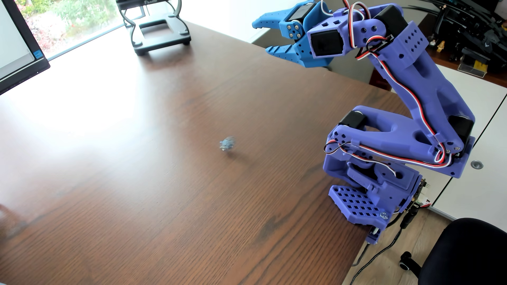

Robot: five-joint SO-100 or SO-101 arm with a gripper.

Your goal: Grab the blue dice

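Note:
The blue dice (pixel 227 143) shows as a small blurred bluish blob with faint white pips on the brown wooden table (pixel 137 191), near the middle of the view. My gripper (pixel 260 38) is raised high at the upper right, above the table's far edge, well away from the dice. Its light-blue fingers (pixel 267 23) are spread wide apart and hold nothing. The purple arm (pixel 411 96) rises from its base clamped at the table's right edge.
A black laptop stand (pixel 160 33) sits at the table's far edge. A monitor (pixel 19 43) stands at the left. A black office chair (pixel 466 252) is at the lower right, off the table. A white cabinet (pixel 466 90) lies behind the arm.

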